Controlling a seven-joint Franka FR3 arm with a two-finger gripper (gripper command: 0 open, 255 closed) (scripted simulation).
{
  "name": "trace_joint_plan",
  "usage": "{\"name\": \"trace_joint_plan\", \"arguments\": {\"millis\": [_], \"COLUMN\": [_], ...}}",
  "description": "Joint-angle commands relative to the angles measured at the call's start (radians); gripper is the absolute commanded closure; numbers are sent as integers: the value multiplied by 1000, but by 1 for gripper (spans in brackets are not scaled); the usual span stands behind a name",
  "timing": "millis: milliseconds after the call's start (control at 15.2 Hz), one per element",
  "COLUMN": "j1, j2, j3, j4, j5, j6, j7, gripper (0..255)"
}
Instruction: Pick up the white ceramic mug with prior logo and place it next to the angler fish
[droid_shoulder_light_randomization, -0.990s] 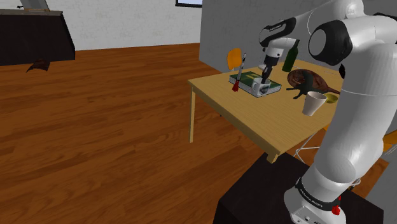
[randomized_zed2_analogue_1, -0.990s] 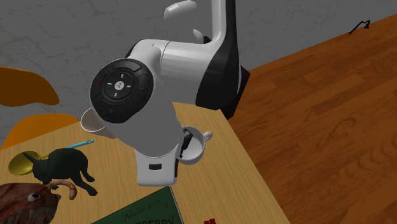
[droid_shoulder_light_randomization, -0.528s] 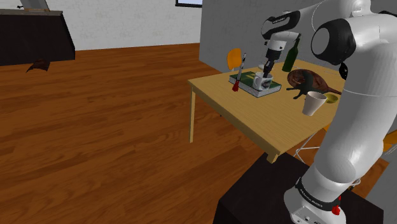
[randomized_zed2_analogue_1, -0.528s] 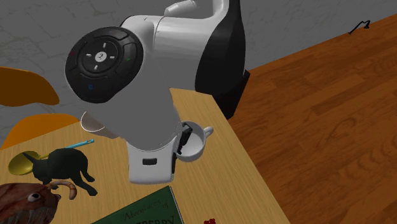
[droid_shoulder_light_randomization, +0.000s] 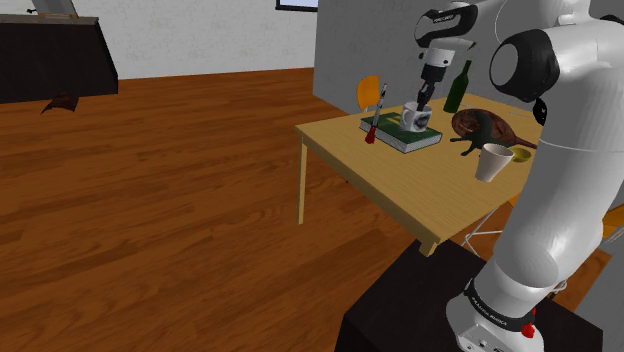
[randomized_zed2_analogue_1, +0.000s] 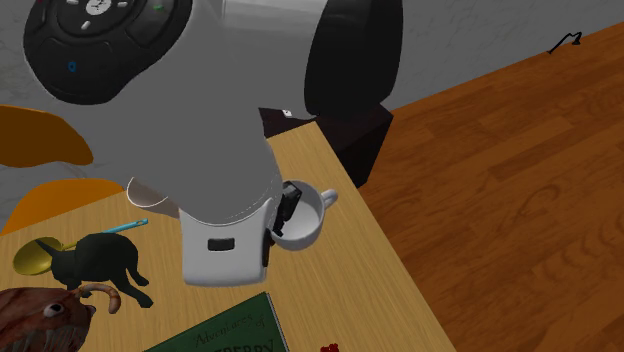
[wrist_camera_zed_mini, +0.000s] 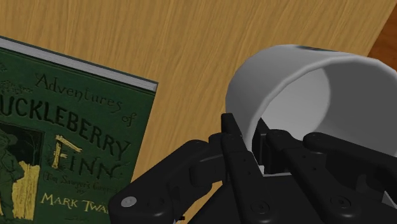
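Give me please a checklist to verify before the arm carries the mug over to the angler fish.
1. Grip: gripper shut on the rim of the white mug: ok.
2. Mug lifted clear of the green book: ok.
3. Angler fish located on the table: ok.
4. Free spot beside the fish: cannot tell; black animal figure and white cup stand close by.
5. Way past the green bottle: cannot tell.

Green book (wrist_camera_zed_mini: 63, 146), dark bottle (droid_shoulder_light_randomization: 457, 88), orange chair (droid_shoulder_light_randomization: 368, 92)
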Motion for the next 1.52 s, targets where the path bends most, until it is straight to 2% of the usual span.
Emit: {"name": "trace_joint_plan", "arguments": {"millis": [0, 594, 990, 1452], "j1": [-2, -22, -83, -177], "j2": [1, 23, -35, -48], "j3": [-1, -5, -51, -110], "j4": [28, 179, 102, 79], "j5": [0, 11, -16, -19], "j6": [-28, -158, -141, -143], "j7": [2, 5, -112, -266], "gripper": [255, 255, 255, 255]}}
